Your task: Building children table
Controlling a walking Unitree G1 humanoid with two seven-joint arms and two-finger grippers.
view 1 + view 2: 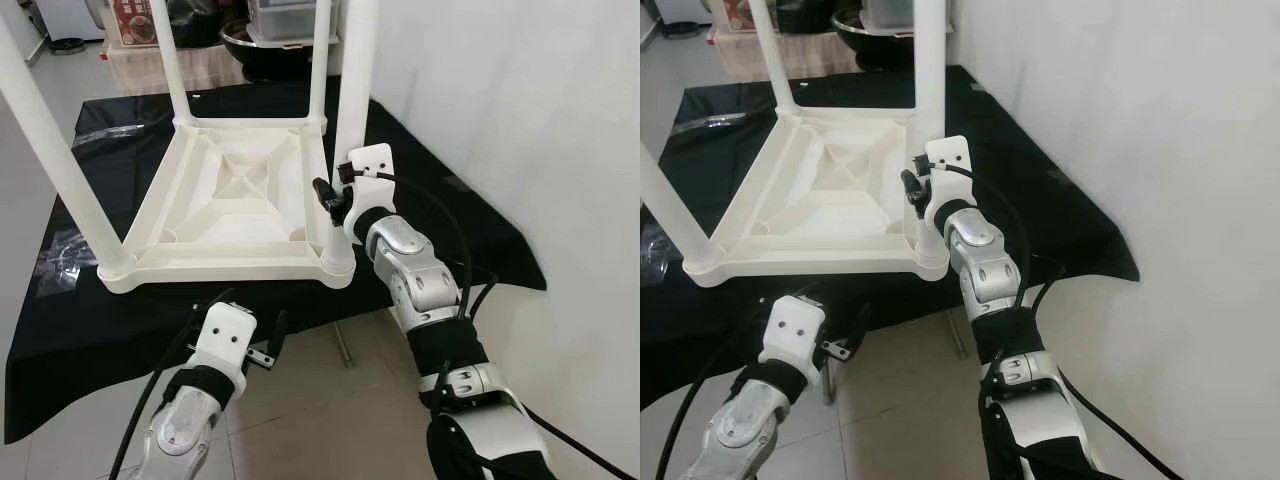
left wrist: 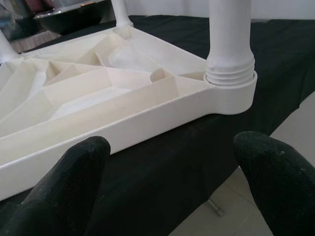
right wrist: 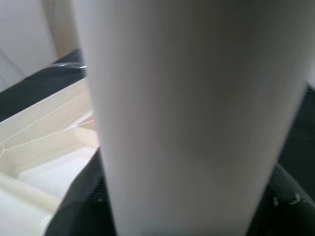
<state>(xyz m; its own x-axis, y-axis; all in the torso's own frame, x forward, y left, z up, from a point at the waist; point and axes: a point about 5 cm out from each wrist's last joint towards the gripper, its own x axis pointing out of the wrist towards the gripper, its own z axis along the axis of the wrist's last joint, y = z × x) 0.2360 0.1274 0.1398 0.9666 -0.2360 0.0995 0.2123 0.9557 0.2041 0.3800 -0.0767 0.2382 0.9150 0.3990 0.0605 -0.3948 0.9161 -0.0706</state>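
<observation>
Black-draped bench [image 1: 120, 330] carried inverted table [image 1: 235, 205]. Right gripper [image 1: 338, 195] clamped near-right-corner leg [image 1: 352, 80]; left gripper [image 1: 262, 345] hung wide, empty. Risk: cross-threading, exposed threads [image 2: 230, 77].

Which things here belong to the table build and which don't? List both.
Job: upturned white tabletop; its near right leg, gripped by the right gripper; left gripper, open.
Lying about: black cloth; clear plastic wrap; dark bowl.
</observation>
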